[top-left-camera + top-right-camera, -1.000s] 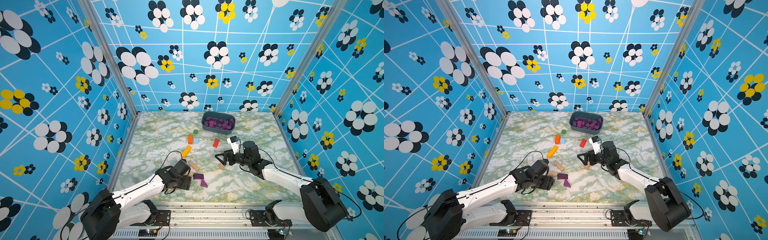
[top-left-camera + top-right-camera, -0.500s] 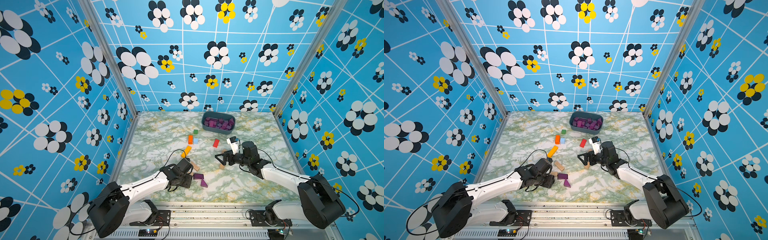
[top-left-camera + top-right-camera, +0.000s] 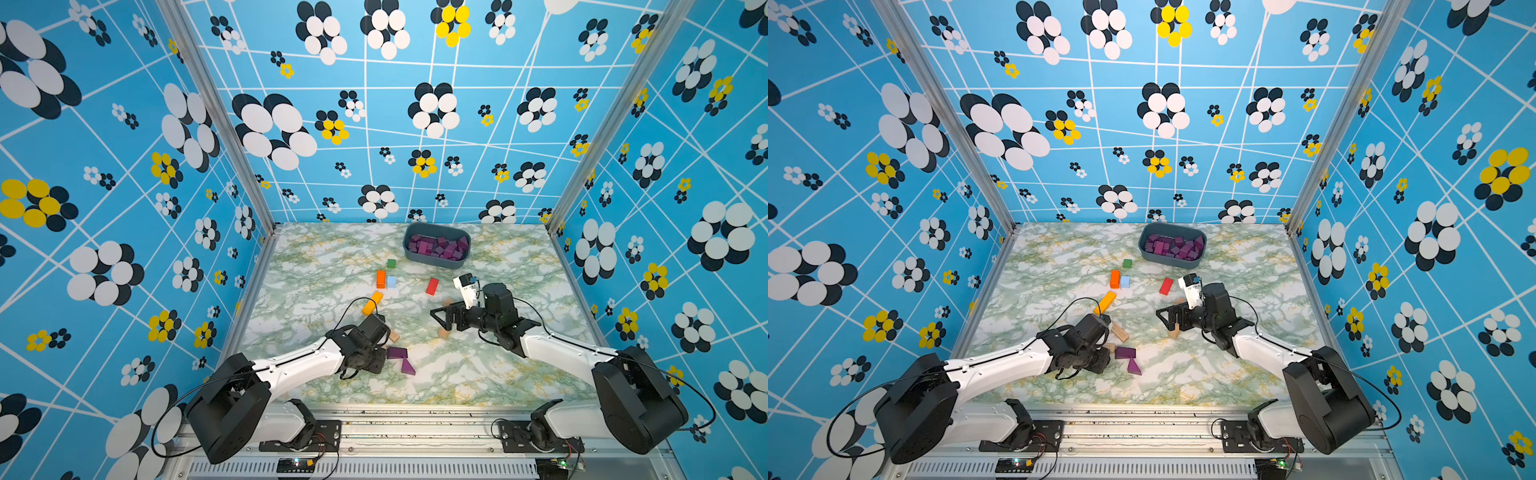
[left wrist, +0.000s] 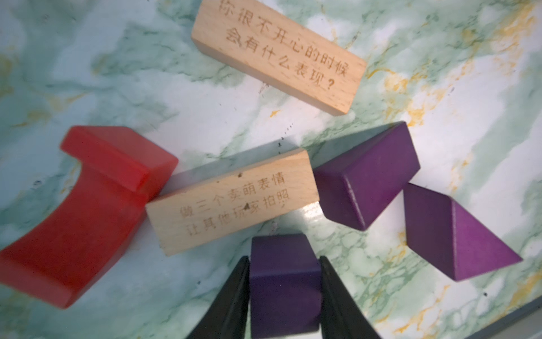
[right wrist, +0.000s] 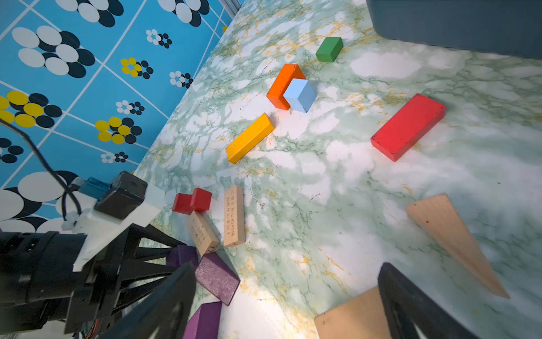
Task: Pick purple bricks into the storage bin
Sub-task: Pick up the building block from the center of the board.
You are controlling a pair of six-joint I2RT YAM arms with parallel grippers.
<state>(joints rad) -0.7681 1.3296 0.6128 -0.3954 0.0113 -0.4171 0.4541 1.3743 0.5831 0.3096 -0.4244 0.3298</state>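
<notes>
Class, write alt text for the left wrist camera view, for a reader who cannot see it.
The left gripper is closing on a purple cube between its black fingers over a green-marbled table. Nearby lie two tan blocks engraved with Chinese text, a red arch block, a purple bar and a purple wedge.

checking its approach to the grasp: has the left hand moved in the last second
Yes. In a top view the left hand has slid toward the purple bar, which stayed put; it is closing on a purple cube.
</notes>
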